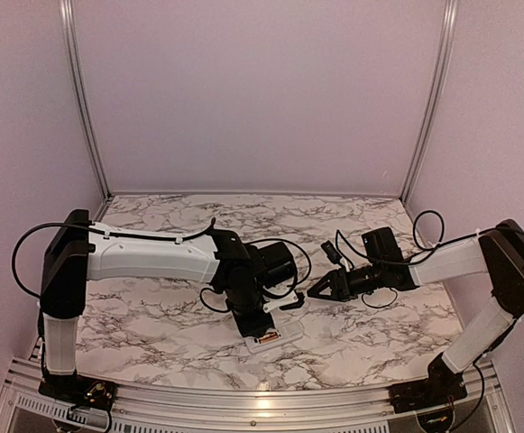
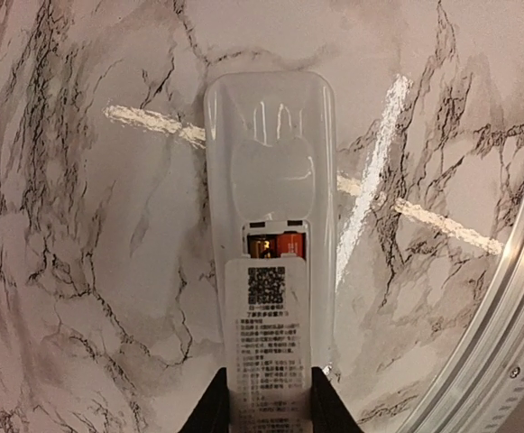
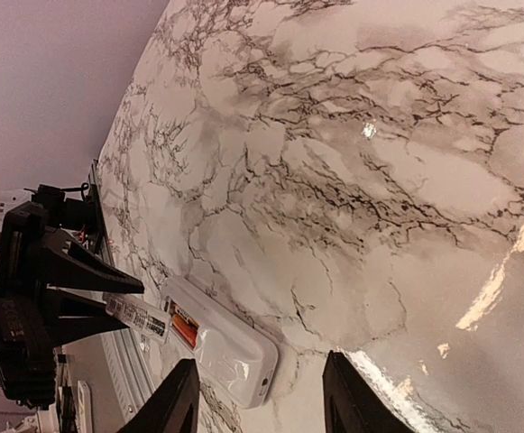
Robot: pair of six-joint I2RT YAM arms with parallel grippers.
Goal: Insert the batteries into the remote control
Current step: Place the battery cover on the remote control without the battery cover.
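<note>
Two arms are stretched over the marble table [image 1: 153, 316] toward the middle of the overhead view. The left arm [image 1: 153, 254] is extended from the left edge of the frame, its wrist bent down toward the tabletop. The right arm [image 1: 451, 260] is folded in from the right edge, with its forearm held low and roughly level and pointing at the other.

The left gripper [image 2: 270, 373] is closed on the loose battery cover of the remote control [image 2: 271, 153], one finger pressed against each long side. The right gripper [image 3: 262, 359] is held partly open with nothing between its fingers, just beside the remote and not touching it.

The remote is seen at the lower centre of the overhead view, back side up, on or just above the table. An orange battery [image 2: 289, 244] is seen in its open recess; whether a second one sits beside it cannot be told.
</note>
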